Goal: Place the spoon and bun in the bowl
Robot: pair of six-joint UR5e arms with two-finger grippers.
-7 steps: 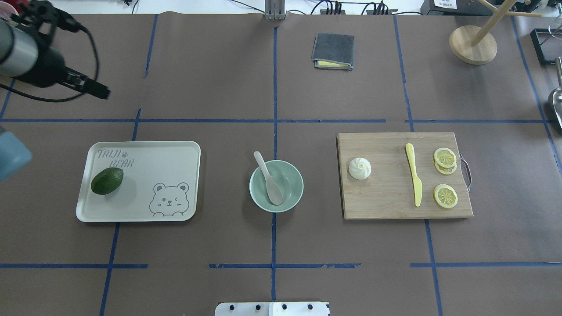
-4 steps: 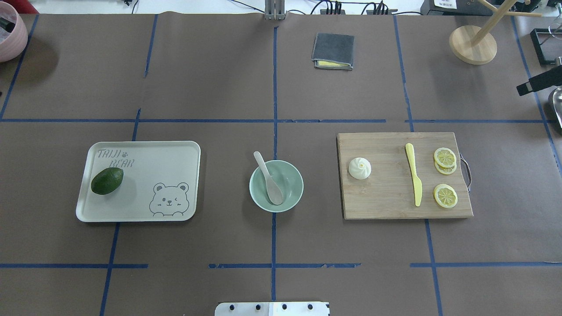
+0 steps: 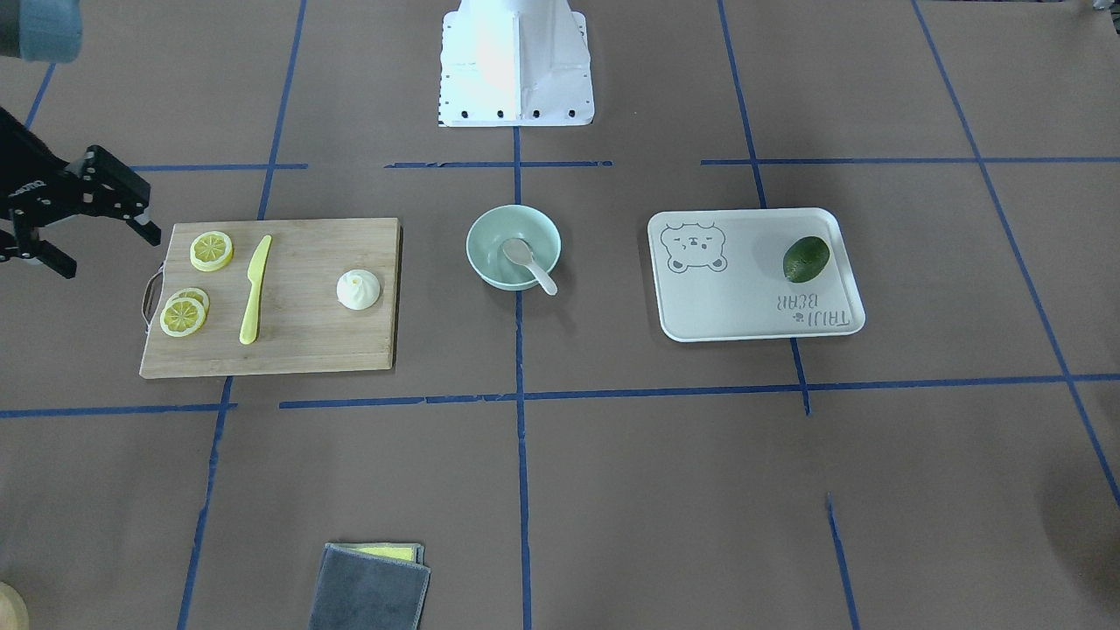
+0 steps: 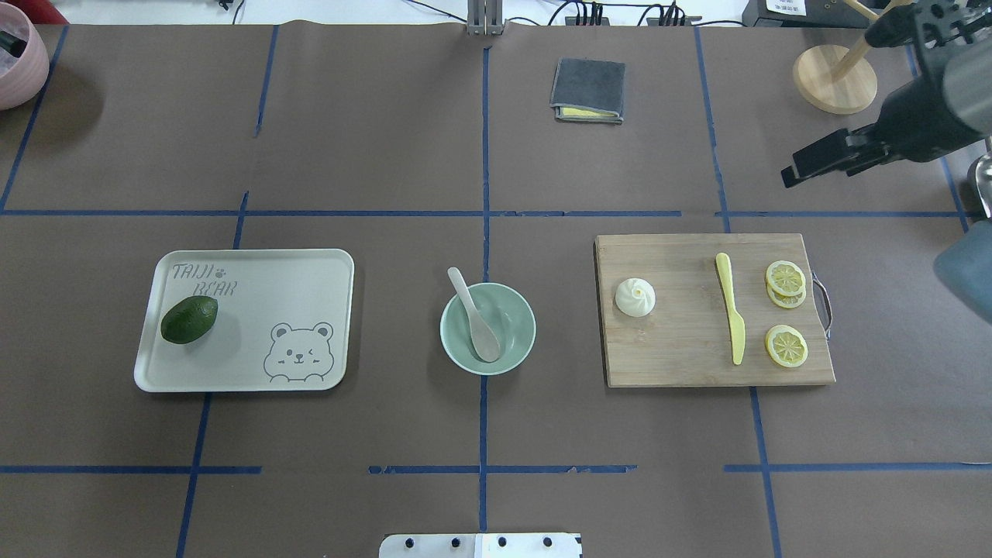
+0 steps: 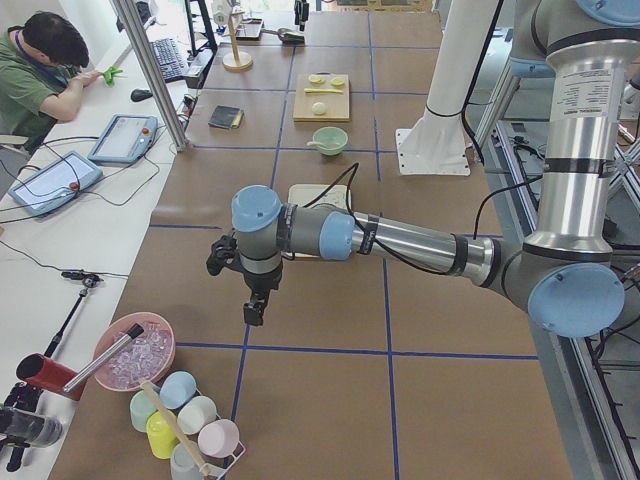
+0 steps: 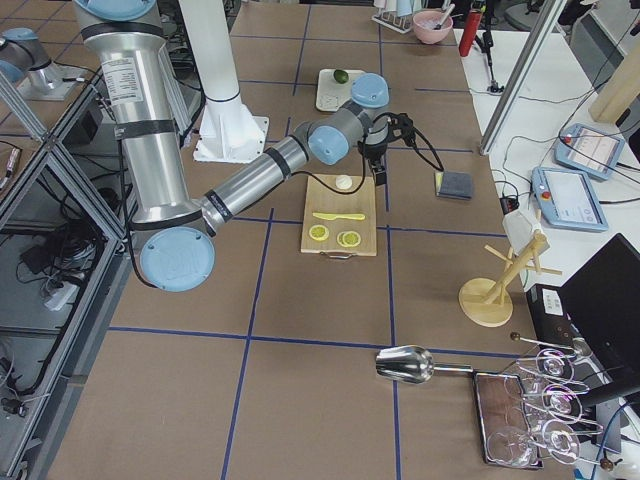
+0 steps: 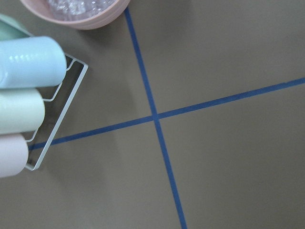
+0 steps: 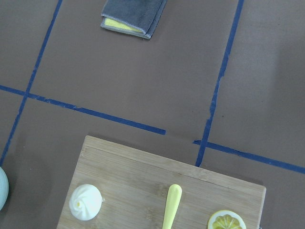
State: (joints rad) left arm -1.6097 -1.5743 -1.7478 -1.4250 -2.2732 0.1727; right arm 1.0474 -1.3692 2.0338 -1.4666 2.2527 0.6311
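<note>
The spoon (image 4: 477,322) lies in the mint-green bowl (image 4: 527,329) at the table's middle, scoop down and handle over the far-left rim; both show in the front view, spoon (image 3: 528,260) and bowl (image 3: 479,254). The white bun (image 4: 635,297) sits on the left part of a wooden cutting board (image 4: 682,356), also seen in the front view (image 3: 359,290) and right wrist view (image 8: 86,202). My right gripper (image 3: 112,254) is open and empty, raised beyond the board's far right corner (image 4: 806,167). My left gripper (image 5: 253,305) shows only in the exterior left view, far from the bowl; it is open.
On the board lie a yellow knife (image 4: 731,308) and lemon slices (image 4: 786,345). A tray (image 4: 310,271) with a dark green fruit (image 4: 189,319) is left of the bowl. A grey cloth (image 4: 588,89), a wooden stand (image 4: 834,79) and a pink bowl (image 4: 19,54) stand at the back.
My left arm has left the overhead view at the top left. My right arm has come in from the right edge and moved left, toward the board's far right corner.
</note>
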